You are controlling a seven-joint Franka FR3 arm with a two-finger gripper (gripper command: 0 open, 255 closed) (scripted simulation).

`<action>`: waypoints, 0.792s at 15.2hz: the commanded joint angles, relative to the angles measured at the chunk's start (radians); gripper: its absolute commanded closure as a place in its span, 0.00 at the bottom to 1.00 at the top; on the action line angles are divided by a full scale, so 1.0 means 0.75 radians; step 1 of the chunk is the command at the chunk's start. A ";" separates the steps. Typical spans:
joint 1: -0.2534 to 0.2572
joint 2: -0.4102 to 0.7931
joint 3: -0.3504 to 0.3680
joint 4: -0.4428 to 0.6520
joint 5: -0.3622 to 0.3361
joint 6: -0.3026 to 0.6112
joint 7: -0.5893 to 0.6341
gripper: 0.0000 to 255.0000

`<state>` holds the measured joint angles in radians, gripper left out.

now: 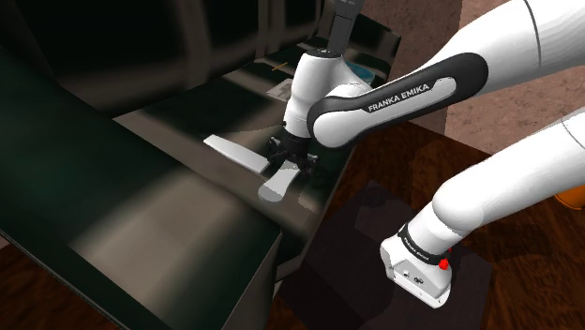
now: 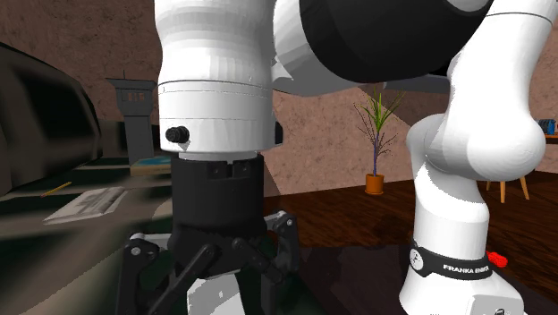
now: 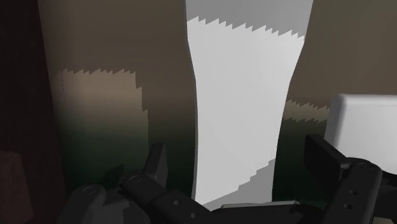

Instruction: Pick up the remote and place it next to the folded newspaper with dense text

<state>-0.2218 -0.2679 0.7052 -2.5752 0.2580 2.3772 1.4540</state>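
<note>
Fingers (image 3: 156, 168) of the gripper (image 3: 238, 147) stand spread, straddling the pale remote (image 3: 238, 83), which lies untouched directly beneath the gripper on the dark table (image 3: 102, 127). The grasp seems pending: next it should close squarely, then lift.

Arm (image 1: 525, 178): glossy white rounded links. Joint (image 1: 375, 117): dark grey-black shell, dark "FRANKA EMIKA" lettering (image 1: 398, 97) on white. Base (image 1: 422, 277): white block, black band (image 2: 452, 264) with small white text, red dot (image 1: 442, 265). Flange (image 2: 215, 107): white cylinder, thin seams, black knob (image 2: 177, 134). Gripper (image 1: 289, 167): all black, boxy body, hinged links, round screws, two blocky fingers (image 3: 324, 156).
</note>
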 commanded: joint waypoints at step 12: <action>-0.001 0.007 0.004 -0.001 -0.003 0.008 0.005 1.00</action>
<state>-0.2225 -0.2631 0.7082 -2.5758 0.2560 2.3831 1.4577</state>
